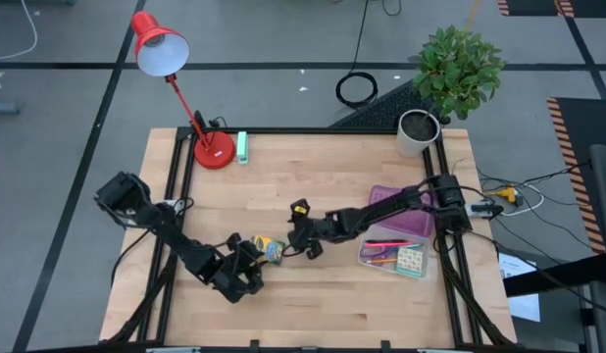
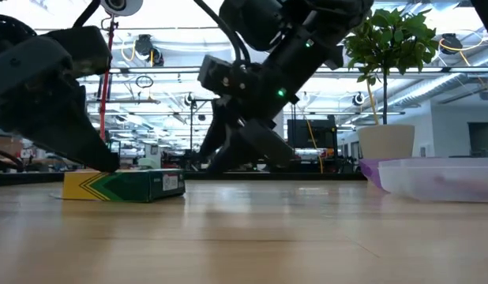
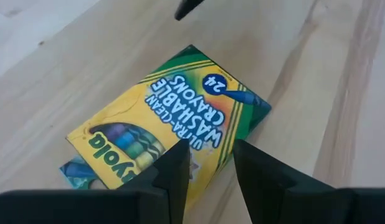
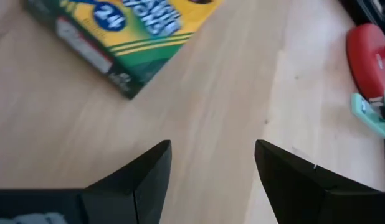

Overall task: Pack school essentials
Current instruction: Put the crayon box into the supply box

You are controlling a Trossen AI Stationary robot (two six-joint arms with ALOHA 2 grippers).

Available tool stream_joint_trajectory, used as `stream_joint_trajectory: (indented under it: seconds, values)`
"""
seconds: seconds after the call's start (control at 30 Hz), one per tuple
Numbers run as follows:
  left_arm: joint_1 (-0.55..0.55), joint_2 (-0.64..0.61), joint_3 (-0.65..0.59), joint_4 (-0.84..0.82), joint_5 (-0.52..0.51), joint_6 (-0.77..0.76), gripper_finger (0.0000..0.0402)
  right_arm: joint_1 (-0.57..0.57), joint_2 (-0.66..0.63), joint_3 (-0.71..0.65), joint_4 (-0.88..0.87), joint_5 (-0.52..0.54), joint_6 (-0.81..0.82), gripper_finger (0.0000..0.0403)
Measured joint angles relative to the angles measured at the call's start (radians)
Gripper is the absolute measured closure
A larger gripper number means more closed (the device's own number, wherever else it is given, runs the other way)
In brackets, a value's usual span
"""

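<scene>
We see the crayon box (image 1: 271,249) lying flat on the wooden table (image 1: 313,304), approx mid-table, well apart from the clear tray (image 1: 396,250) w/ purple lid (image 1: 406,206) at the table's right side. The tray holds pencils (image 1: 381,245) and a patterned square pack (image 1: 412,261). Left gripper (image 3: 205,163) sits low over the box's near edge, fingers slightly apart, not clamped on it. Right gripper (image 4: 211,165) hovers just beside the box, on its tray side, fingers spread wide w/ nothing between. Red lamp (image 1: 213,149) and mint block (image 1: 242,147) stand at the far edge from the box.
</scene>
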Motion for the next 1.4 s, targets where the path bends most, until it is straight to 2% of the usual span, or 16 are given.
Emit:
stream_joint_trajectory:
  seconds: [0.37, 0.6, 0.83, 1.4]
  values:
    - [-0.026, -0.005, 0.000, 0.016, 0.008, -0.018, 0.0271, -0.035, 0.000, 0.000, 0.076, -0.007, 0.136, 0.0177]
    - [-0.038, -0.005, 0.000, 0.028, 0.008, -0.026, 0.0271, -0.060, 0.000, 0.001, 0.142, -0.196, 0.400, 0.0177]
    - [-0.038, -0.005, 0.000, 0.033, 0.014, -0.010, 0.0271, -0.060, 0.000, 0.002, 0.168, -0.261, 0.567, 0.0177]
    - [-0.056, -0.005, 0.000, 0.040, 0.034, -0.004, 0.0271, -0.058, 0.000, 0.002, 0.171, -0.266, 0.654, 0.0176]
